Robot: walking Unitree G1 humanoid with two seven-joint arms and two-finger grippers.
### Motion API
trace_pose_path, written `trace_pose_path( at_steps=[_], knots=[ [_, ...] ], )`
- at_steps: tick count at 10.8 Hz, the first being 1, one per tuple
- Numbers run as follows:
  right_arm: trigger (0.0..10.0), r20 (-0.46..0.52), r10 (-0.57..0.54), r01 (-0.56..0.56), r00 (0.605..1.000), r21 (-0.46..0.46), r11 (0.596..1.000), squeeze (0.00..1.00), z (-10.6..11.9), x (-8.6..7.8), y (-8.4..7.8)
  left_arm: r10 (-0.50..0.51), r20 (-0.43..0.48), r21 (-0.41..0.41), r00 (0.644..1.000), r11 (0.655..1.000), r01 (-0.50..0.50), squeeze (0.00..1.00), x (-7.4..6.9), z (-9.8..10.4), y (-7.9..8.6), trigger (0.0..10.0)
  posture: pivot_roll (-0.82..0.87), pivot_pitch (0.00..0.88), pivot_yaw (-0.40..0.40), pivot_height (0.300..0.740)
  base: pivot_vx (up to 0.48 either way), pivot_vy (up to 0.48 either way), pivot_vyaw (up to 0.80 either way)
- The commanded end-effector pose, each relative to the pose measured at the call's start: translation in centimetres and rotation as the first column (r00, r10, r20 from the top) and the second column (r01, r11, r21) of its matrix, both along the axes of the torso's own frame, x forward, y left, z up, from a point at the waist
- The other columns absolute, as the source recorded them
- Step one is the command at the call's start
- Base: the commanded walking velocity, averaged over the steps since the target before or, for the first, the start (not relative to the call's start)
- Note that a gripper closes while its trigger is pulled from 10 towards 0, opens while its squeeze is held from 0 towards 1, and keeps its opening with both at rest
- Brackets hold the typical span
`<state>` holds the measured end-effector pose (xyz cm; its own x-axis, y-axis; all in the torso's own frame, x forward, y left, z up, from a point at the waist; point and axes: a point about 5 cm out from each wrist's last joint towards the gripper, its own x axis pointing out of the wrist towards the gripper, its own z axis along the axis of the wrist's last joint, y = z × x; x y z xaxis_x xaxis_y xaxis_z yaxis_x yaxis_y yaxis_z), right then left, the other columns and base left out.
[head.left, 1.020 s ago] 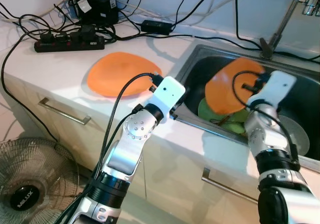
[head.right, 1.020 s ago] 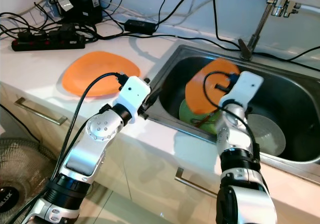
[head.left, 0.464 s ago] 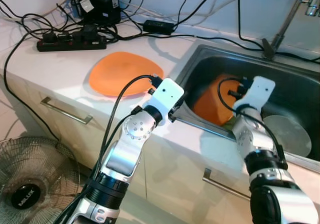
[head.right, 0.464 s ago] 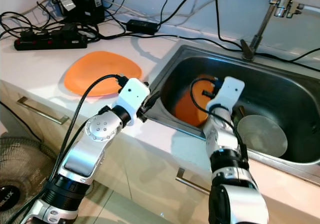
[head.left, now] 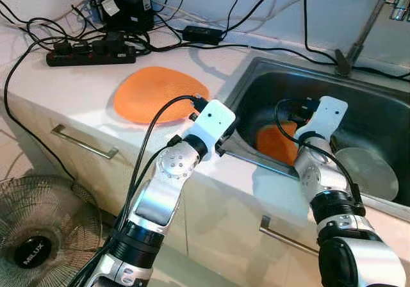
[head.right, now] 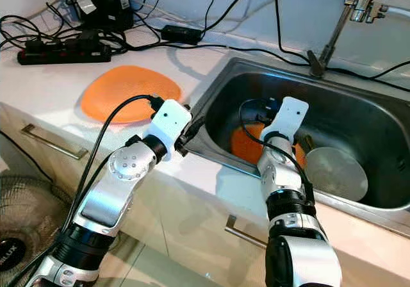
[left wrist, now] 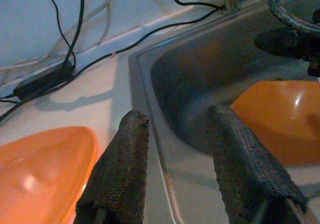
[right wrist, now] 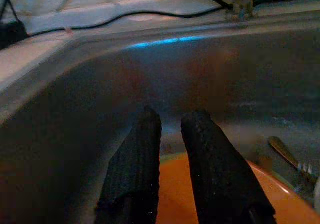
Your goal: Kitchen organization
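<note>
- My right claw [right wrist: 170, 134] is down inside the steel sink [head.left: 269, 85], its two black fingers nearly together with only a thin gap; I cannot tell whether the rim of the plate is pinched between them.
- Directly under and just ahead of that claw lies an orange plate [head.left: 278, 143], low in the basin and resting flat-ish on the dishes beneath.
- Beside the right claw, on its outer side, sits a grey round plate [head.right: 336, 172] on the sink floor, and a fork [right wrist: 287, 156] lies near the orange plate's edge.
- My left claw [left wrist: 175, 149] hovers over the sink's near-left rim, fingers spread apart with nothing between them.
- A second orange plate [head.left: 160, 93] lies flat on the white tabletop [head.left: 70, 85], just to the outer side of the left claw and apart from it.
- Beyond the left claw, at the back of the tabletop, sit a black power strip [head.left: 90, 55] and tangled cables [head.left: 211, 34].
- The faucet [head.right: 336, 18] rises behind the sink, far beyond the right claw.
</note>
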<state>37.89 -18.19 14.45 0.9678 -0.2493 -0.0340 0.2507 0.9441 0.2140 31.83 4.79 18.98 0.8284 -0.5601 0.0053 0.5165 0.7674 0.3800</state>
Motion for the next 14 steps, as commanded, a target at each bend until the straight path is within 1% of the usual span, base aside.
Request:
trace_pose_path(
  at_steps=[1,2,3,4,5,6,7,8,9,11,13,14],
  knots=[
    [10.0,0.053,0.039,-0.038,0.998,-0.024,0.999,0.00,0.9,0.2,0.6,-0.005,0.021,-0.022,1.000,1.000,0.005,0.00,-0.2,0.2,-0.2,10.0,0.13,0.049,-0.007,0.740,0.000,0.000,0.00],
    [10.0,0.131,0.102,-0.094,0.986,-0.073,0.993,0.00,2.1,0.1,1.5,0.016,0.058,-0.049,0.998,0.999,-0.013,0.00,0.0,0.5,0.0,10.0,0.13,0.049,-0.007,0.740,0.000,0.000,0.00],
    [10.0,0.209,0.180,-0.163,0.961,-0.098,0.982,0.00,3.4,-0.4,2.7,0.052,0.118,-0.050,0.992,0.998,-0.046,0.00,0.0,0.9,0.3,10.0,0.12,0.045,-0.008,0.740,0.000,0.000,0.00],
    [10.0,0.255,0.233,-0.212,0.939,-0.106,0.971,0.00,4.3,-0.8,3.3,0.082,0.156,-0.028,0.984,0.997,-0.078,0.00,0.1,1.0,0.6,10.0,0.12,0.042,-0.010,0.740,0.000,0.000,0.00],
    [10.0,0.307,0.288,-0.267,0.907,-0.110,0.957,0.00,5.2,-1.9,3.6,0.118,0.199,-0.013,0.973,0.993,-0.117,0.00,0.3,1.0,1.2,10.0,0.11,0.036,-0.012,0.740,0.000,0.000,0.00],
    [10.0,0.311,0.340,-0.315,0.887,-0.129,0.940,0.00,5.2,-2.9,3.9,0.143,0.215,-0.020,0.966,0.990,-0.142,0.00,0.3,0.9,1.6,10.0,0.10,0.032,-0.013,0.740,0.000,0.000,0.00],
    [10.0,0.300,0.356,-0.331,0.885,-0.132,0.934,0.00,4.6,-3.8,3.8,0.154,0.235,-0.022,0.960,0.988,-0.153,0.00,0.2,0.9,2.1,10.0,0.09,0.036,-0.012,0.740,0.000,0.000,0.00],
    [10.0,0.281,0.326,-0.294,0.903,-0.150,0.944,0.00,3.8,-4.5,3.0,0.169,0.255,-0.017,0.952,0.985,-0.170,0.00,0.1,1.0,2.6,10.0,0.09,0.040,-0.012,0.740,0.000,0.000,0.00],
    [10.0,0.276,0.341,-0.286,0.899,-0.219,0.933,0.00,3.5,-4.8,2.8,0.176,0.252,-0.014,0.952,0.984,-0.178,0.00,0.0,0.6,3.1,10.0,0.09,0.047,-0.008,0.740,0.000,0.000,0.00],
    [10.0,0.235,0.417,-0.346,0.878,-0.290,0.892,0.00,2.4,-5.5,2.8,0.183,0.227,0.015,0.957,0.981,-0.191,0.00,-0.5,-0.8,4.2,10.0,0.08,0.055,-0.009,0.740,0.000,0.000,0.00],
    [10.0,0.204,0.433,-0.363,0.878,-0.308,0.879,0.00,1.6,-6.0,3.4,0.198,0.226,0.024,0.954,0.978,-0.209,0.00,-1.0,-1.2,5.0,10.0,0.09,0.065,-0.011,0.740,0.000,0.000,0.00],
    [10.0,0.200,0.455,-0.393,0.868,-0.283,0.875,0.00,0.8,-6.7,5.0,0.222,0.229,0.031,0.948,0.971,-0.235,0.00,-1.6,-1.4,5.9,10.0,0.10,0.072,-0.012,0.740,0.000,0.000,0.00]
  ],
)
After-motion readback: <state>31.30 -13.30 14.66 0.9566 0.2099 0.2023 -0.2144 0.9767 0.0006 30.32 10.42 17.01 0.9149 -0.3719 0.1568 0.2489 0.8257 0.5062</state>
